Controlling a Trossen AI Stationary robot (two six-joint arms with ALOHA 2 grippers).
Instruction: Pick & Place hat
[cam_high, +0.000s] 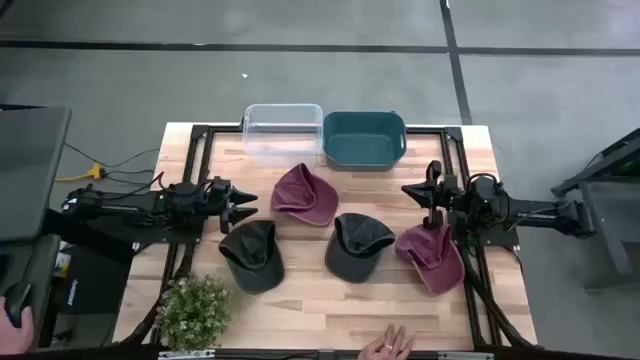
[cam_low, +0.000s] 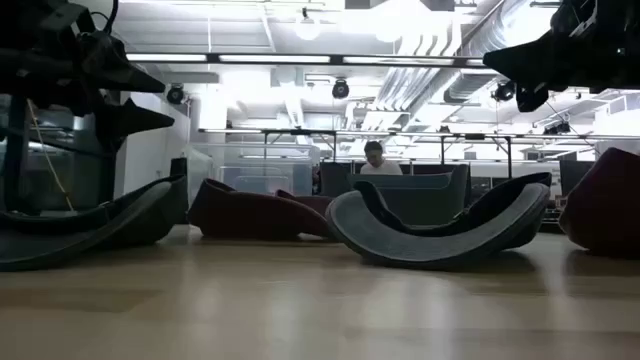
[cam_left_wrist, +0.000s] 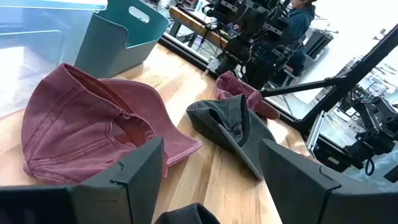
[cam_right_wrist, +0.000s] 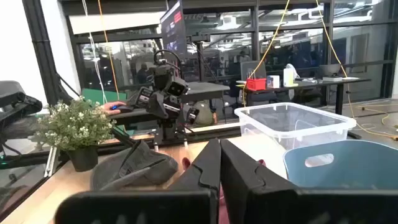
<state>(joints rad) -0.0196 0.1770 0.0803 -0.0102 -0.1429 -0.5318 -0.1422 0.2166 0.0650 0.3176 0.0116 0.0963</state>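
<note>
Four hats lie on the table: a maroon hat near the middle, a dark hat toward the left arm, a second dark hat beside it, and another maroon hat under the right arm. Behind them stand a clear bin and a teal bin, both seemingly empty, so no hat looks placed yet. The left gripper hangs above the wood between the near maroon hat and the left dark hat, its fingers spread apart and holding nothing. The right gripper waits at the right side with its fingers pressed together, also empty. The risk from here lies in the soft cloth: a pinch on a loose fold of the crown or on the brim alone may slip or let the hat sag and drag across its neighbour. With two hats this close to the left gripper, a descent slightly off line could nudge the wrong one. A hand rests at the near table edge, and a small potted plant sits in the corner, both apart from the hats.
</note>
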